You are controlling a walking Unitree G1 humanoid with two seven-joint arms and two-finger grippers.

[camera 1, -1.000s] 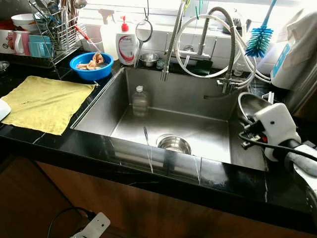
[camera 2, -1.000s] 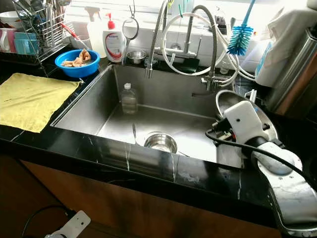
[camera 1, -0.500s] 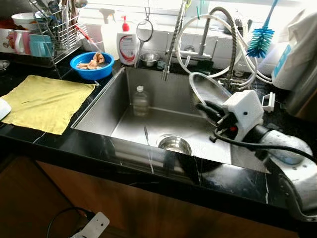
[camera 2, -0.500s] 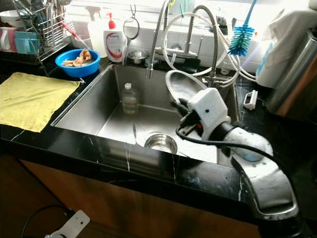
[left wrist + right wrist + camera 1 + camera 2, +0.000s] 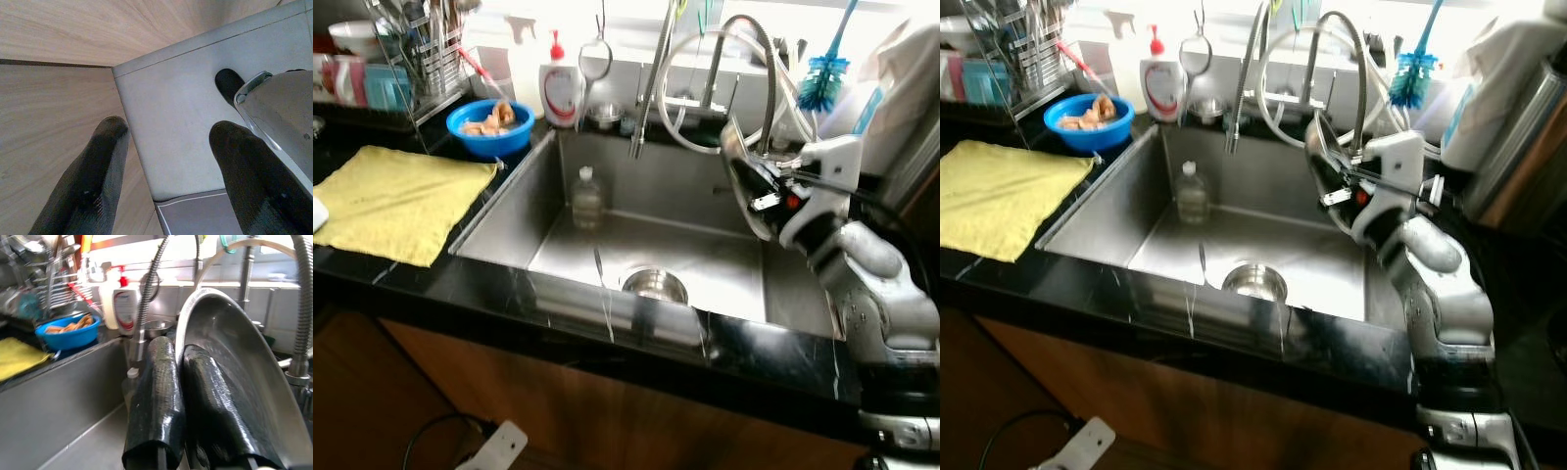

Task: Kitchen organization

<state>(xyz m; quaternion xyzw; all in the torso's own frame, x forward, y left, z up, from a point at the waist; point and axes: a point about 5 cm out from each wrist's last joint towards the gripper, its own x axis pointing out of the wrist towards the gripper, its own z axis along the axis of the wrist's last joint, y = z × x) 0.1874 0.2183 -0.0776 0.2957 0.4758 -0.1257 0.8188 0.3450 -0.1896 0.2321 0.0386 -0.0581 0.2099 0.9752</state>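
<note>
From the head, the right tool (image 5: 744, 171) is clamped on the rim of a steel plate (image 5: 741, 186), held on edge above the sink's (image 5: 509, 211) right side, near the faucet hoses (image 5: 773, 93). Best keep it clear of those hoses; open basin lies left, with a bottle (image 5: 588, 199) at the back. Right wrist: fingers (image 5: 159, 401) pinch the plate's rim firmly. Left wrist: the left tool (image 5: 168, 171) hangs idle, fingers apart.
</note>
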